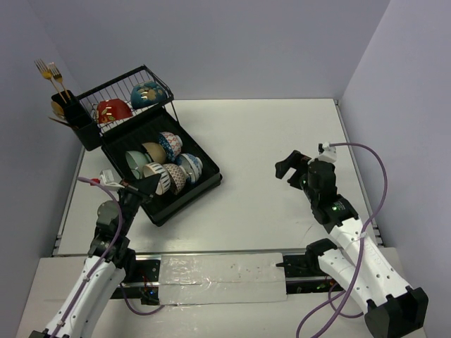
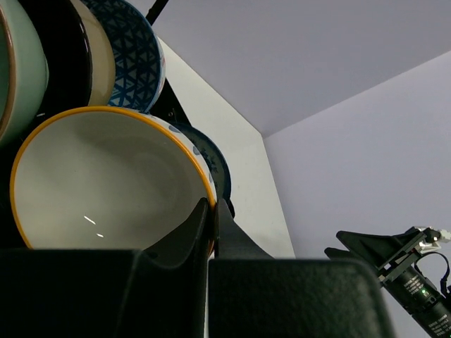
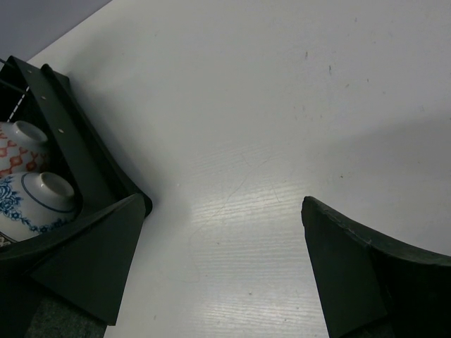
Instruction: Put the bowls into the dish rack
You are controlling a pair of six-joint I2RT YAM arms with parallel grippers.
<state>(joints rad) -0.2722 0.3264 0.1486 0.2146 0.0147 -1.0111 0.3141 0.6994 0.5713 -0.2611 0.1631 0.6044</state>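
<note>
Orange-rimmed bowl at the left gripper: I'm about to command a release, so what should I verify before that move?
1. Grip: left gripper pinched shut on the orange-rimmed bowl at its rim: ok.
2. Place: bowl on edge inside the dish rack tray: ok.
3. Support: bowl resting on the tray ribs: cannot tell.
4. Gap to the blue-patterned bowl behind: cannot tell.
5. Other arm: right gripper open over the table, away from the rack: ok.
</note>
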